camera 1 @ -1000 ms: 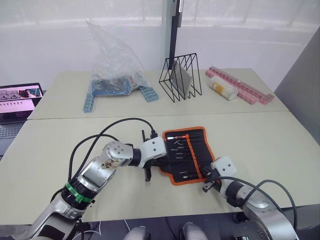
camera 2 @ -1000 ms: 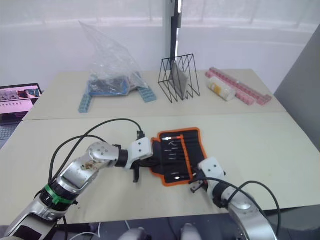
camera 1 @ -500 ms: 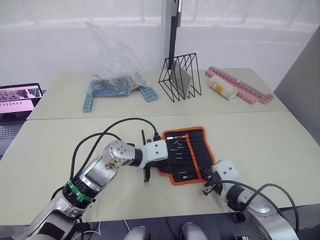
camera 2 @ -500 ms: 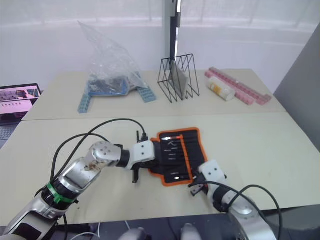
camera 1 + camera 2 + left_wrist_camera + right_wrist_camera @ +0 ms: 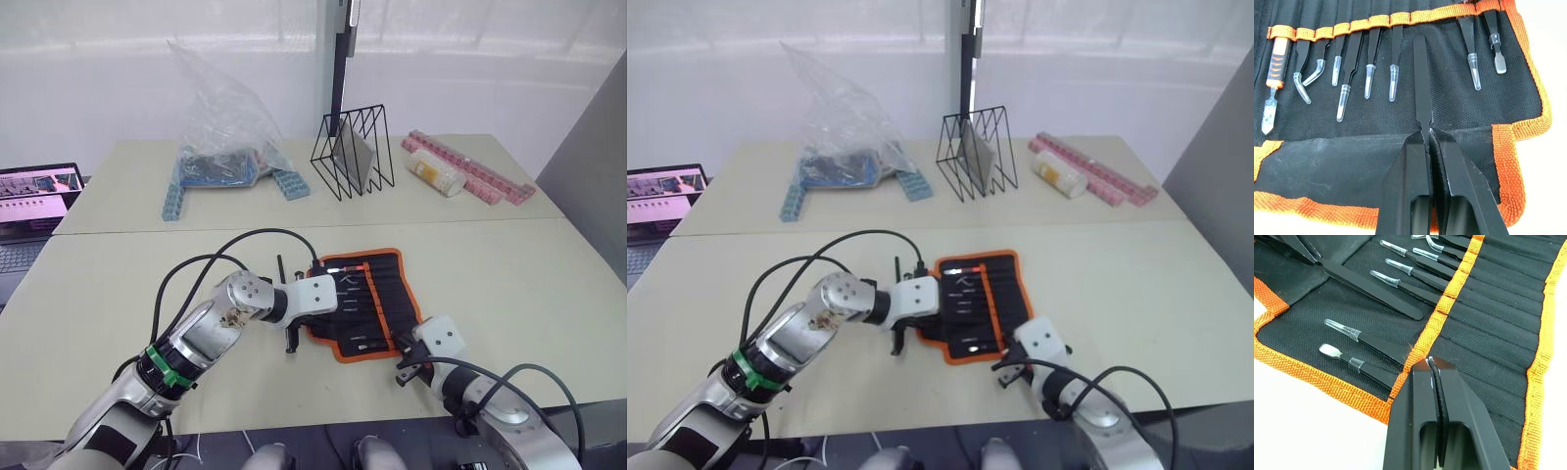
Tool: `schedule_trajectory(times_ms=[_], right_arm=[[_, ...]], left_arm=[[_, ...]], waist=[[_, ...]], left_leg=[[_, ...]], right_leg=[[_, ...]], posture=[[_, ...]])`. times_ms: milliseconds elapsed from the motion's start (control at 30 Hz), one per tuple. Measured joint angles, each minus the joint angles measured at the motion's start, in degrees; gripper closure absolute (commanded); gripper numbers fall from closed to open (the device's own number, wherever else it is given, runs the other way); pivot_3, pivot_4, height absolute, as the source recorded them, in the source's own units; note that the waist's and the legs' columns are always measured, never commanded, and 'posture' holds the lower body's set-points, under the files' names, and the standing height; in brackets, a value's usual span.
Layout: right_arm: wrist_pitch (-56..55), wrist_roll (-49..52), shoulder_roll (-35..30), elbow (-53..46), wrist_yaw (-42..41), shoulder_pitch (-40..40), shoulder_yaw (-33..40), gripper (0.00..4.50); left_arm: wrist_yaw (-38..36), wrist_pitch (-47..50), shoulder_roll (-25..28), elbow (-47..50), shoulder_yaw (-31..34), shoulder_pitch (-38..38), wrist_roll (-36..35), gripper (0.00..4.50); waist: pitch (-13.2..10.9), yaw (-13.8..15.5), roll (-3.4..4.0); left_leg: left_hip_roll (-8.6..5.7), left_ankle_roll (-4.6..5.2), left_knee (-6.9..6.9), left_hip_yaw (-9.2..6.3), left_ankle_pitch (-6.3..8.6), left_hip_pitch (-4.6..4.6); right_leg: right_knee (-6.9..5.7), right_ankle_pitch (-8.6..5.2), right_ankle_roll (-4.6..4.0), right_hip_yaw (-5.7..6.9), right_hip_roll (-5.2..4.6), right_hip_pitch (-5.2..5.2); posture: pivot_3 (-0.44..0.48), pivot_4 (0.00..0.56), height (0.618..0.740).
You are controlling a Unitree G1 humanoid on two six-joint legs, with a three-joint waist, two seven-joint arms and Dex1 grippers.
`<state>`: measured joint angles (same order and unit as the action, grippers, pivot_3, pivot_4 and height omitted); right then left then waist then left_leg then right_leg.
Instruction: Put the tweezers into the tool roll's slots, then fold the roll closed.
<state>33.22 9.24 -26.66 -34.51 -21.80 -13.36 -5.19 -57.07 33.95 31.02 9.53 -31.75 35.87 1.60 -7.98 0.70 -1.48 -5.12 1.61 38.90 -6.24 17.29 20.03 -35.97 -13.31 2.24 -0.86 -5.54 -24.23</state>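
Tweezer point(image 5: 1420, 83) in left gripper point(image 5: 1429, 139) (wrist-cam detail), above tool roll point(image 5: 1459, 112).

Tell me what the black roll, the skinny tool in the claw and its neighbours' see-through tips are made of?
The tool roll looks like woven black fabric with a visible weave and orange stitched edging. The tweezer in the left claw looks like matte black-coated metal, probably. The caps look like clear plastic.
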Motion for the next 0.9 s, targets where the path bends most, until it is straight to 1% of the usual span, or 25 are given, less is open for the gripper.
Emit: schedule_trajectory(times_ms=[533, 700, 900], right_arm=[[1.36, -0.15, 0.15, -0.86, 0.75, 0.29, -0.80, 4.50], [1.41, -0.16, 0.15, -0.93, 0.81, 0.25, -0.80, 4.50], [1.43, -0.20, 0.14, -0.98, 0.85, 0.13, -0.80, 4.50]], left_arm=[[0.15, -1.43, -6.57, -5.21, -2.17, 2.73, 2.93, 4.46], [0.62, -5.03, -8.86, -8.57, -3.26, 4.48, 4.96, 4.46], [1.42, -8.12, -12.88, -13.86, -3.49, 5.47, 5.98, 4.46]], waist=[[0.03, -0.11, -0.02], [0.04, -0.10, -0.02], [0.07, -0.06, -0.03]], left_leg=[[0.02, 0.00, 0.01, 0.01, 0.00, -0.03], [0.02, 0.00, 0.04, 0.02, 0.00, -0.03], [0.01, 0.00, 0.08, 0.03, -0.01, -0.03]], right_leg=[[-0.07, 0.00, -0.01, -0.03, 0.05, -0.01], [-0.08, 0.00, -0.01, -0.03, 0.04, 0.00], [-0.10, 0.00, -0.01, -0.03, 0.04, 0.01]], posture=[[0.000, 0.150, 0.724], [0.000, 0.150, 0.724], [0.000, 0.150, 0.724]])
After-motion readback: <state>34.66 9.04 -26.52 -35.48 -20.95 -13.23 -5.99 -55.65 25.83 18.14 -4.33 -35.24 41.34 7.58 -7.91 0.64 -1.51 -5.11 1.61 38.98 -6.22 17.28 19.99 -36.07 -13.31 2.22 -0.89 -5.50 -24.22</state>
